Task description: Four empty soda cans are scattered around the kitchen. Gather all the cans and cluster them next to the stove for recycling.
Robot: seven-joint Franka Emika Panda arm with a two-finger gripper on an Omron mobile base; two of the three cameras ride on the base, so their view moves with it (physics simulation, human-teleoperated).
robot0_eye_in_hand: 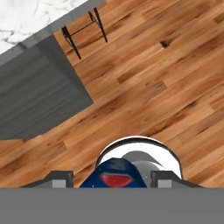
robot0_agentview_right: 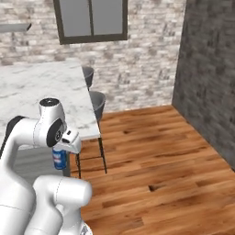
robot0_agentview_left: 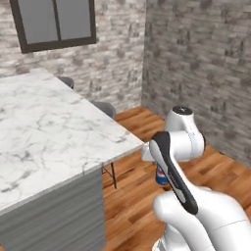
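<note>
My gripper [robot0_eye_in_hand: 113, 180] is shut on a blue soda can [robot0_eye_in_hand: 114, 171] with a red mark, held between the two dark fingertips [robot0_eye_in_hand: 59, 178] above the wooden floor. The same blue can [robot0_agentview_left: 161, 177] hangs below my white wrist, just off the corner of the marble island, and it also peeks out under the hand [robot0_agentview_right: 58, 159] in the right base view. The stove is out of view.
A marble-topped island [robot0_agentview_left: 49, 132] with grey panelled sides [robot0_eye_in_hand: 35, 100] stands to my left. Two dark stools [robot0_agentview_right: 97, 103] are tucked along its far side. Wooden floor [robot0_agentview_right: 151, 156] stretches to the stone walls [robot0_agentview_left: 206, 63] on the right and behind.
</note>
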